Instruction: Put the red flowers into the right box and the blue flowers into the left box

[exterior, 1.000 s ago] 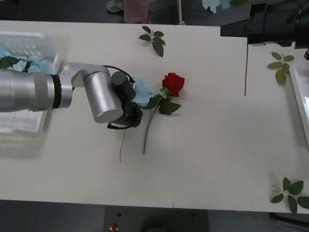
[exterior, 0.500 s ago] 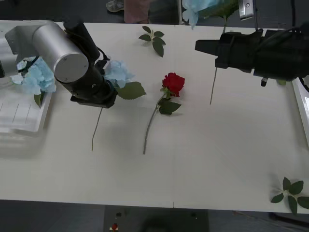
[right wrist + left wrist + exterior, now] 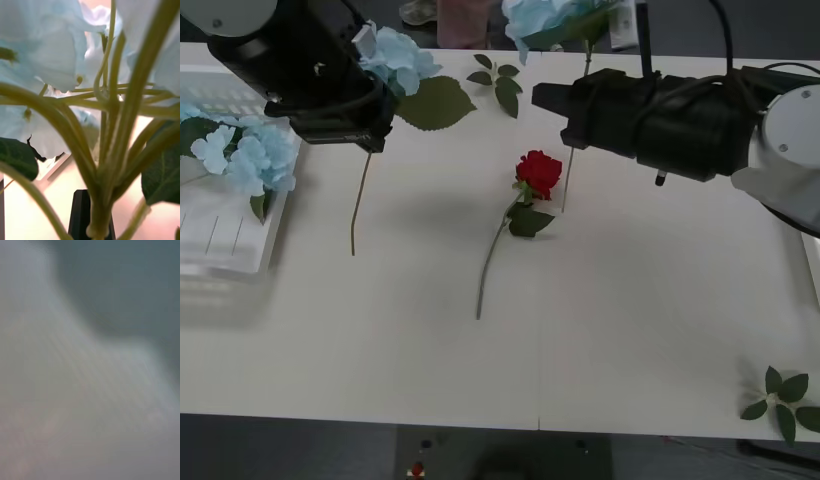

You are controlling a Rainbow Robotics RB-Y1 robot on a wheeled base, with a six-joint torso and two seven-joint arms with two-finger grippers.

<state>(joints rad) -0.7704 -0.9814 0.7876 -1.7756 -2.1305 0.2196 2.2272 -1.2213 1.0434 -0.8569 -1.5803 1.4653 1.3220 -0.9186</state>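
While the left hand (image 3: pixel 370 125) is gripping a blue flower (image 3: pixel 395 55) beside the left box (image 3: pixel 225 215), the right hand (image 3: pixel 555 110) is holding another blue flower (image 3: pixel 540 15), red rose (image 3: pixel 538 172) lying between on the table (image 3: pixel 630 320).

Both arms raised, tools clamped.

Two bloomless leaf sprigs are laid out on the white worktop (image 3: pixel 630 330): one sprig (image 3: pixel 498 82) at the far edge, another sprig (image 3: pixel 783 396) down in the near right corner.
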